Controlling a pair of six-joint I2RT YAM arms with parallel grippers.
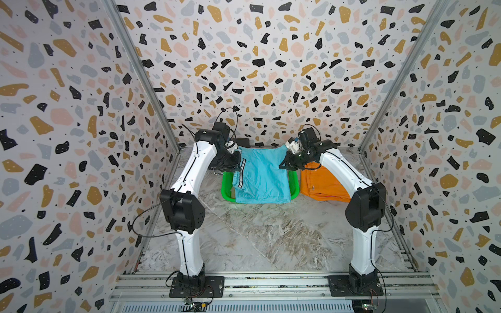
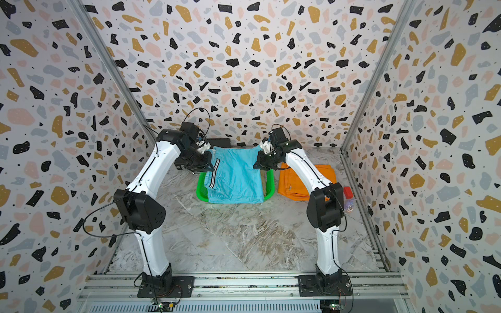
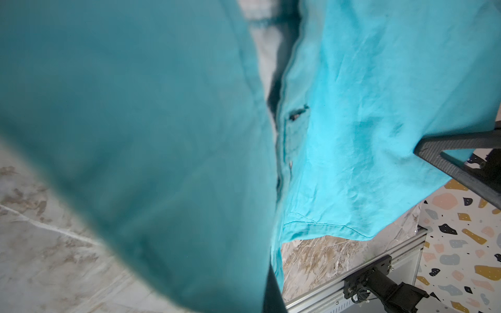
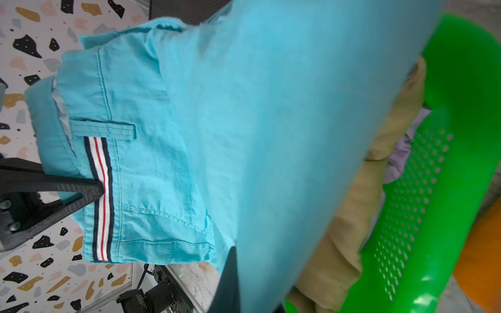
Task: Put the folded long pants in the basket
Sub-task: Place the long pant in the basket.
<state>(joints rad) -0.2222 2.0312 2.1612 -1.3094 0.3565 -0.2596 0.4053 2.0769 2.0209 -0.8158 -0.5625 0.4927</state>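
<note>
Fingers of left gripper (image 1: pixel 238 160) and right gripper (image 1: pixel 283 163) pinch the turquoise pants (image 1: pixel 261 178) by opposite side edges, spread above the green basket (image 1: pixel 225 187); orange pants (image 1: pixel 322 183) lie on the counter (image 1: pixel 271 238) right of it.

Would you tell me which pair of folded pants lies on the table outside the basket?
The plain orange pants, beside the green basket; the turquoise pair hangs over it, the tan pair lies inside.
</note>
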